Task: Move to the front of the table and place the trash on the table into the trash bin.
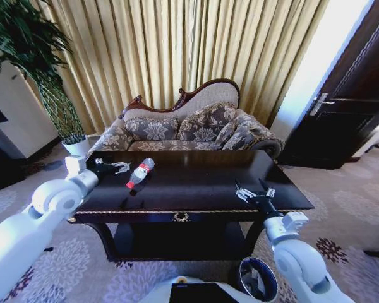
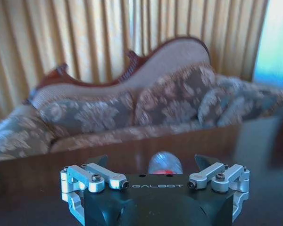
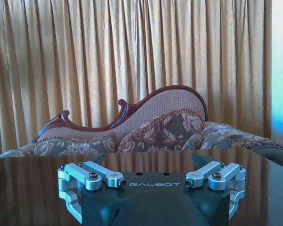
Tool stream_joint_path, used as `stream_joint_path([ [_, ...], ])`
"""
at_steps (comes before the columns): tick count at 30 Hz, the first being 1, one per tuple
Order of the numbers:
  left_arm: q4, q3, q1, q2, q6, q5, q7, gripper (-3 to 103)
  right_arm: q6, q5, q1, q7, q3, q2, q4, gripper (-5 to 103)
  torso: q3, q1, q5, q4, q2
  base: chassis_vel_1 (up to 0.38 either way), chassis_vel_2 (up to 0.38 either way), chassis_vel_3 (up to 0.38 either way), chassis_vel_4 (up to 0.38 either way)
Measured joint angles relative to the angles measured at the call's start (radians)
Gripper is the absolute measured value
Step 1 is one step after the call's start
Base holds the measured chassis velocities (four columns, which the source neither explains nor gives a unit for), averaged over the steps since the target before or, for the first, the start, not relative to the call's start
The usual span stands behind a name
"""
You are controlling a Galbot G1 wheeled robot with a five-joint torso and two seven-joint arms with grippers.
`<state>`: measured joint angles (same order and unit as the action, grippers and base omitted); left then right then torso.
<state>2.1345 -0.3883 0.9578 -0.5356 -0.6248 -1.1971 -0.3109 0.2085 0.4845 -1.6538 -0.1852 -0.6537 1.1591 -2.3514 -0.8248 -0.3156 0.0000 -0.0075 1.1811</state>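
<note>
One small clear plastic bottle (image 1: 140,173) with a red label and red cap lies on its side on the large dark glossy rectangular table (image 1: 196,186), toward the table's left end, cap end pointing to the front edge. The table carries gold trim along its front rim, a small gold emblem (image 1: 180,217) at front centre, and a lower shelf beneath. Item two: small round dark trash bin (image 1: 258,278) with a pale rim, on the patterned carpet below the table's front right corner, just beside the right forearm.

Left gripper (image 1: 118,166): over the table's left end, just beside the bottle, fingers spread apart and holding nothing. Right gripper (image 1: 255,192): over the table's right front part, well apart from the bottle, fingers likewise parted and empty.

Behind the table: a floral upholstered sofa (image 1: 189,126) with a carved dark wooden frame, backed by gold pleated curtains (image 1: 177,50).

Left wrist view adds the bottle (image 2: 164,164) seen end-on, lying between the spread fingers of the left gripper (image 2: 151,165), its red label just visible. Right wrist view shows the right gripper (image 3: 150,161) open over bare tabletop (image 3: 28,188), which reflects the sofa (image 3: 146,127).
</note>
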Motion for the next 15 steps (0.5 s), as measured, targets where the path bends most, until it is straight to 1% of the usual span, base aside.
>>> stream_joint_path([
  [3, -0.013, 0.081, -0.056, 0.004, -0.046, -0.017, -0.001, 100, -0.001, -0.002, -0.004, 0.000, 0.000, -0.008, 0.001, 100, 0.000, 0.000, 0.0000, -0.0001, 0.000, 0.000, 0.000, 0.000, 0.000],
  [4, -0.013, 0.081, -0.056, 0.004, -0.046, -0.017, -0.001, 100, -0.001, -0.002, -0.004, 0.000, 0.000, -0.008, 0.001, 100, 0.000, 0.000, 0.0000, -0.0001, 0.000, 0.000, 0.000, 0.000, 0.000],
  [6, -0.021, 0.112, -0.070, 0.004, -0.068, -0.020, -0.002, 100, -0.001, -0.001, -0.002, 0.000, -0.005, -0.020, 0.003, 100, 0.000, 0.000, 0.0000, 0.0001, 0.000, 0.000, 0.000, 0.000, 0.000],
  [10, -0.042, 0.139, -0.093, -0.002, -0.089, -0.029, -0.006, 100, -0.001, 0.002, 0.005, -0.001, -0.007, -0.027, 0.019, 100, 0.000, 0.000, 0.0000, 0.0002, 0.000, 0.000, 0.000, 0.000, 0.000],
  [15, -0.079, 0.169, -0.114, -0.003, -0.091, -0.032, -0.006, 100, -0.001, 0.002, 0.009, -0.001, -0.003, -0.025, 0.037, 100, 0.000, 0.000, 0.0001, 0.0001, 0.000, 0.000, 0.000, 0.000, 0.000],
])
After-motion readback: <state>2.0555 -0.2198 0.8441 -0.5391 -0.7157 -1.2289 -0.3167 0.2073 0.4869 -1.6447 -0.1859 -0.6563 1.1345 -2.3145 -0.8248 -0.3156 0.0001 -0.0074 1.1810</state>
